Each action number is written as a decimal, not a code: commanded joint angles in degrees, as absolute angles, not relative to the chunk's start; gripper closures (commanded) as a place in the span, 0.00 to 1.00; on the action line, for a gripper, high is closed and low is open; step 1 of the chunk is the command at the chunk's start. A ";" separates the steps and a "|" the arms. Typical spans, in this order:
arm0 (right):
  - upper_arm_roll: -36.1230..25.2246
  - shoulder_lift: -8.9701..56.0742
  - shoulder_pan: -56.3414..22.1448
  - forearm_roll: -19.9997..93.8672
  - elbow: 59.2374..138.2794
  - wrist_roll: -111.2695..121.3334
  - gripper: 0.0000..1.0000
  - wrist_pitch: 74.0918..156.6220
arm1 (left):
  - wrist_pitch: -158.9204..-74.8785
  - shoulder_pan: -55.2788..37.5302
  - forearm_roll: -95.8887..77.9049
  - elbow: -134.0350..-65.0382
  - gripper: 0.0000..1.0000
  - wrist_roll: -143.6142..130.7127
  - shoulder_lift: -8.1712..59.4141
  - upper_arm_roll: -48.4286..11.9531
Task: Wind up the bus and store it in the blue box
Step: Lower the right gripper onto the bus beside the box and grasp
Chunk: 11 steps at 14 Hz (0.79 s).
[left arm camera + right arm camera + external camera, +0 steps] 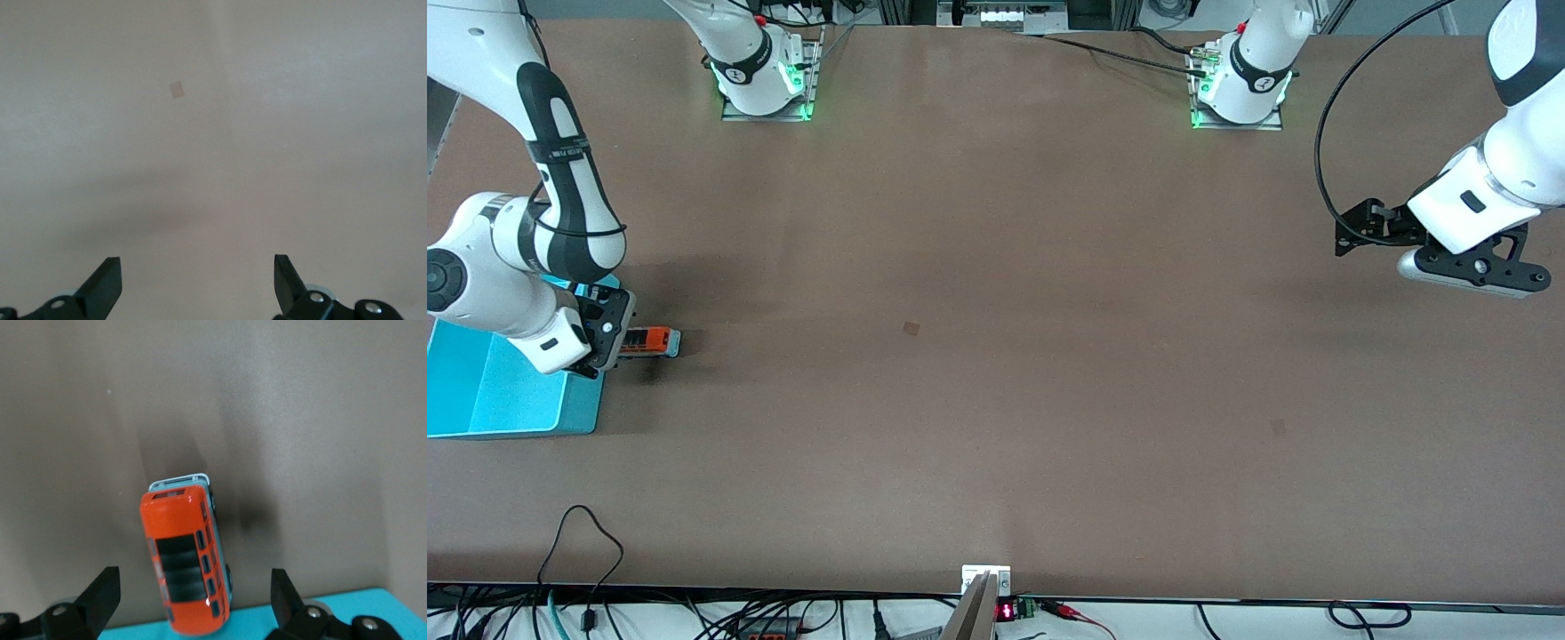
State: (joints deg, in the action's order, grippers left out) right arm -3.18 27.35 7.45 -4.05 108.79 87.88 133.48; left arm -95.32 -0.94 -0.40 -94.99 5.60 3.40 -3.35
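Small orange-red toy bus point(647, 340) is seen on the brown table point(996, 356), just beside the light turquoise-blue plastic box point(498, 391).
Right gripper point(193, 597) is spread above it; left gripper point(198, 280), spread, waits over bare table.

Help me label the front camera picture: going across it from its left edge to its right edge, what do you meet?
blue box → right claw, open over the bus's end → bus → left claw, open, waiting over bare table.
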 commanded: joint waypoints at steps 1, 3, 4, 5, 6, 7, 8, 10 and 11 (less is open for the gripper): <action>-1.06 26.89 9.75 -4.66 112.31 89.12 0.00 138.24 | -94.31 -1.06 0.62 -95.27 0.00 4.66 2.99 -3.08; -1.05 27.33 9.76 -4.66 113.29 89.12 0.00 140.09 | -93.17 -1.49 0.62 -94.66 0.00 4.57 2.99 -3.51; -1.05 27.68 9.84 -4.66 113.73 89.12 0.00 140.88 | -93.08 -1.84 0.62 -94.40 0.00 4.48 2.99 -3.60; -1.05 27.95 9.93 -4.66 114.34 89.21 0.00 142.19 | -93.08 -1.85 0.62 -94.39 0.00 4.48 2.99 -3.69; -1.05 28.12 10.45 -4.66 114.87 90.08 0.00 143.43 | -93.08 -1.93 0.62 -94.39 0.00 4.48 2.99 -3.69; -1.05 28.56 10.81 -4.66 115.05 90.61 0.00 144.05 | -93.16 -1.93 0.70 -93.96 0.00 4.48 3.16 -3.69; -1.05 28.74 10.90 -4.66 115.05 90.70 0.00 144.23 | -93.16 -1.93 0.70 -93.43 0.00 4.57 3.43 -3.69; -1.05 29.00 11.33 -4.66 115.05 90.70 0.00 144.40 | -93.16 -1.93 0.70 -93.34 0.00 4.57 3.51 -3.60; -1.05 29.26 11.34 -4.66 115.05 90.70 0.00 144.84 | -93.16 -1.93 1.49 -93.34 0.00 4.57 3.60 -3.60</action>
State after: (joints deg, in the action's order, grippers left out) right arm -2.25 29.23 9.86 -4.05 114.44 89.75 143.38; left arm -94.15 -1.65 -0.21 -94.49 5.20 3.42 -3.64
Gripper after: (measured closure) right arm 0.000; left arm 0.000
